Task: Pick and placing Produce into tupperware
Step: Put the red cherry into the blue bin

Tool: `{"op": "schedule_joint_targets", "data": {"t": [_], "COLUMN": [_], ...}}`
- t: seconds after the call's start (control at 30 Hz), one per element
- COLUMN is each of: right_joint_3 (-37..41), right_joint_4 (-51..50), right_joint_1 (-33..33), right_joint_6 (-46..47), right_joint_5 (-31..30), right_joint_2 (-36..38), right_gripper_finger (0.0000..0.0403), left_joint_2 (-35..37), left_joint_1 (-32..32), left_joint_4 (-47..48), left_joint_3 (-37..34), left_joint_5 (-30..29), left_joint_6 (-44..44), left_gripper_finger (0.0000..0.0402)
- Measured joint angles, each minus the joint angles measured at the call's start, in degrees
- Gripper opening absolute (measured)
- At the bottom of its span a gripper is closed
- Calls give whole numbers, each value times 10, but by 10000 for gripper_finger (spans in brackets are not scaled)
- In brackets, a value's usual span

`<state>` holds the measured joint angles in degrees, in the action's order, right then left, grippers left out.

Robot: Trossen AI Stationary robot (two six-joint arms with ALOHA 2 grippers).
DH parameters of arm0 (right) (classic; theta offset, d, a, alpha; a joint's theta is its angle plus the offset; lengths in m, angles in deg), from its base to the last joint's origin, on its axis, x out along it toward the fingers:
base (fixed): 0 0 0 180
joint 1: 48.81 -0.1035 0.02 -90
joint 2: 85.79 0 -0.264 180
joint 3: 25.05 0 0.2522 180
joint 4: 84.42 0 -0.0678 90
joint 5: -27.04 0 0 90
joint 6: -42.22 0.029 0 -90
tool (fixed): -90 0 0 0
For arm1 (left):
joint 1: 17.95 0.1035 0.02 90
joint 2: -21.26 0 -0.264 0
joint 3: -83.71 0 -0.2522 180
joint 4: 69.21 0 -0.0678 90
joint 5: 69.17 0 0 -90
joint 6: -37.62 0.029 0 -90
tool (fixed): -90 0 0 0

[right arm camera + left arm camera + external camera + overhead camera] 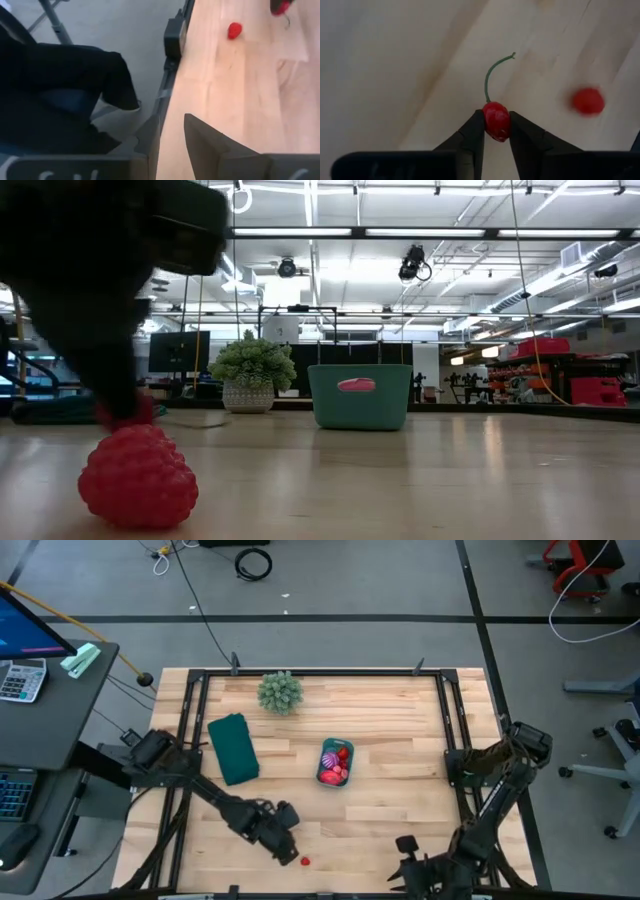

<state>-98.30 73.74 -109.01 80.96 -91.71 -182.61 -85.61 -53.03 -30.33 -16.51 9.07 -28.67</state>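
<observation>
My left gripper (496,131) is near the table's near edge (288,848), shut on a small red cherry (495,120) with a thin green stem (492,75). A red raspberry (305,862) (138,476) (588,101) (235,30) rests on the wood just beside it. The teal tupperware (336,762) (360,395) stands at mid-table with several red and pink pieces and a purple one inside. My right gripper (410,862) (172,137) waits open at the near edge, touching nothing. My left gripper pinches the cherry's round red body (495,121) between its two fingertips (476,131), with the stem sticking out past them. The fingers come from above, slanting down. In the low view the cherry (130,414) hangs clear of the table, above the raspberry.
A dark green flat piece (233,748) lies left of the tub. A spiky pale-green plant ball (280,692) (254,365) sits in a pot by the far edge. A black metal frame (450,730) runs along the table's sides. Bare wood lies between my left gripper and the tub.
</observation>
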Motion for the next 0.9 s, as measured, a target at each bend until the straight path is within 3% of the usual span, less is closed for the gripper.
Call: {"op": "schedule_joint_targets", "data": {"t": [0.5, 0.73, 0.9], "right_joint_3": [0, 0, 0], "right_joint_4": [-1, -2, -2], "right_joint_1": [63, 66, 66], "right_joint_6": [-39, -39, -39], "right_joint_5": [-13, -12, -12], "right_joint_2": [0, 0, 0], "right_gripper_finger": [96, 96, 96], "left_joint_2": [0, 0, 1], "left_joint_1": [160, 187, 203], "left_joint_4": [-133, -122, -89], "left_joint_3": [2, 80, 125], "left_joint_5": [0, -6, -64], "left_joint_6": [284, 409, 493], "left_gripper_finger": [86, 76, 82]}}
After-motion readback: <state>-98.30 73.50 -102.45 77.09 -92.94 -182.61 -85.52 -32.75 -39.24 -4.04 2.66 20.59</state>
